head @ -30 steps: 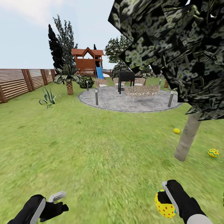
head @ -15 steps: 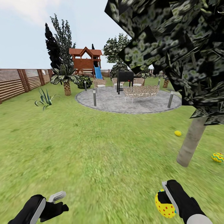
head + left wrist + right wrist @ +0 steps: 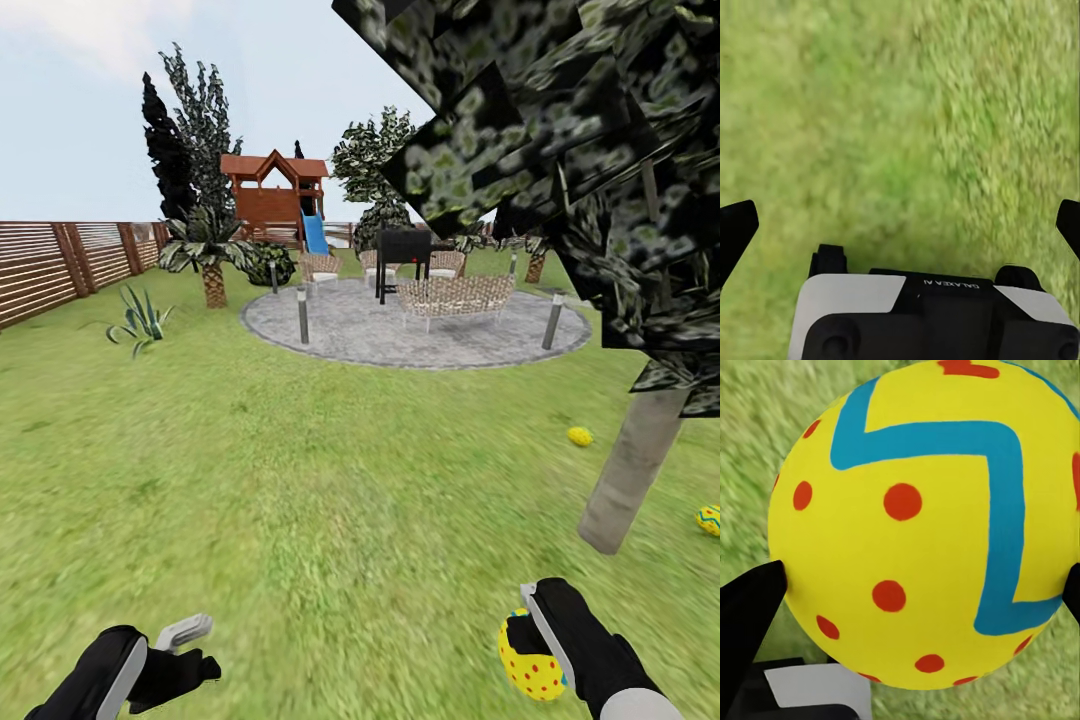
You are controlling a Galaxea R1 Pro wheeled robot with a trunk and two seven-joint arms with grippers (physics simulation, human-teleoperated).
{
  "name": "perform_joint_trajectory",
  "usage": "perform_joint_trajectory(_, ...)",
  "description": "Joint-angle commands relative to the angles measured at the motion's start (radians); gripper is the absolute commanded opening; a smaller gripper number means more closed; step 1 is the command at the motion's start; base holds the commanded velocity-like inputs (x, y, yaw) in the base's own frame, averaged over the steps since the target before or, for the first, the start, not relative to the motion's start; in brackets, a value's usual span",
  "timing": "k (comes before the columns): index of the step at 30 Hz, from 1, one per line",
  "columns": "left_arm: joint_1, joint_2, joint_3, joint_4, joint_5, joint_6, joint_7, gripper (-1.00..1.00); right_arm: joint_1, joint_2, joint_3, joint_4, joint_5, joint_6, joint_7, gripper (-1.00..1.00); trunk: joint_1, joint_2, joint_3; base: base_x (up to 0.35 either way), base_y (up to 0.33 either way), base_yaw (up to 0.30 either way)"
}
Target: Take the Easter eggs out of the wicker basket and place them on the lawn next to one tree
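Fingers of your right gripper (image 3: 532, 640) pinch the egg (image 3: 530, 660) at its widest girth, low at 5 o'clock. It looks smooth, round and likely slippery, so keep that grip. Your left gripper (image 3: 190, 650) hangs spread and empty. Tree (image 3: 635, 470) stands at 3 o'clock.

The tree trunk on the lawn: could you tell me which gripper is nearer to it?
Right. The right gripper, holding an egg, is on the tree trunk's side; the left gripper is a little farther from it.
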Motion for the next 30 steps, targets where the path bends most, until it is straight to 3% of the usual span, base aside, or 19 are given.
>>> perform_joint_trajectory(1,-0.001,0.000,0.002,-0.001,-0.002,0.005,-0.005,1.00,0.000,0.000,0.000,-0.001,0.000,0.005,0.000,-1.00,0.001,-0.001,-0.001,0.314,0.000,-0.074)
perform_joint_trajectory(12,-0.001,-0.002,-0.002,-0.001,-0.002,0.004,-0.005,1.00,0.000,0.000,-0.001,-0.001,-0.004,0.006,0.002,-1.00,0.001,-0.001,-0.001,0.322,0.000,-0.267)
perform_joint_trajectory(30,-0.001,-0.002,0.002,0.001,-0.002,0.005,-0.005,1.00,-0.001,0.001,0.000,-0.001,-0.001,0.003,0.000,-1.00,0.001,-0.001,-0.001,0.052,0.000,-0.248)
